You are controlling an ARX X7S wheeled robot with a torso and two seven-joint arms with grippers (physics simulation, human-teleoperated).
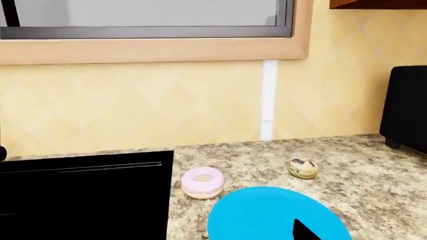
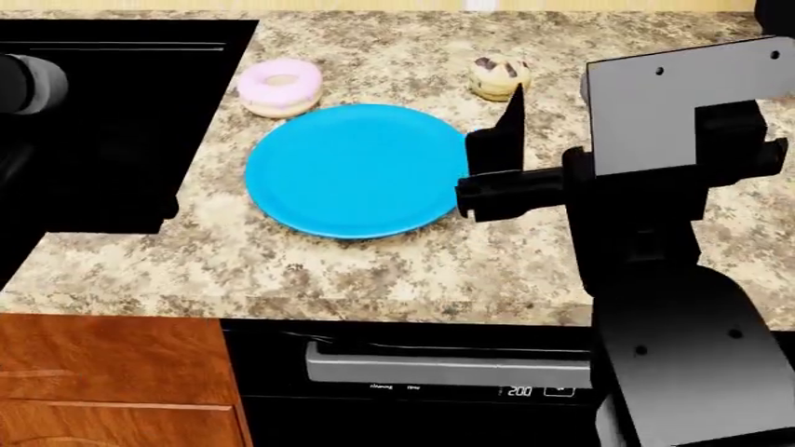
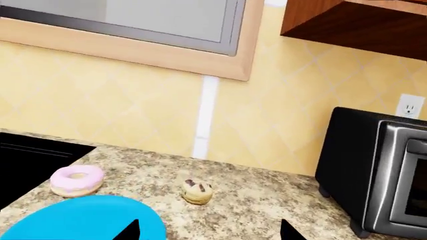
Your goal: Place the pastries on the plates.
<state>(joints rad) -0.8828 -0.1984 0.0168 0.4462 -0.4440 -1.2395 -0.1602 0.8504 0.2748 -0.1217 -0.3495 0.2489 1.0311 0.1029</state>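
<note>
One doughnut [image 2: 281, 87] with pale pink icing, one pale yellow muffin [image 2: 500, 77] with dark chunks and one blue plate [image 2: 357, 168] lie on the speckled granite counter [image 2: 372, 270]; only this single plate shows in any view. Both pastries sit on bare counter just beyond the plate's far edge, the doughnut near the black sink [image 2: 112, 121] and the muffin well to its right, neither touching the plate. The right gripper [image 3: 210, 230] hovers near the plate's right rim with its two dark fingertips spread wide and nothing between them; in the head view the arm's black body hides much of the counter behind it. Of the left gripper [image 1: 305, 231] only one dark tip shows over the plate, so I cannot tell how far it is open; it seems to hold nothing. A black microwave [image 3: 380, 170] stands at the right, cut off by the frame edge.
</note>
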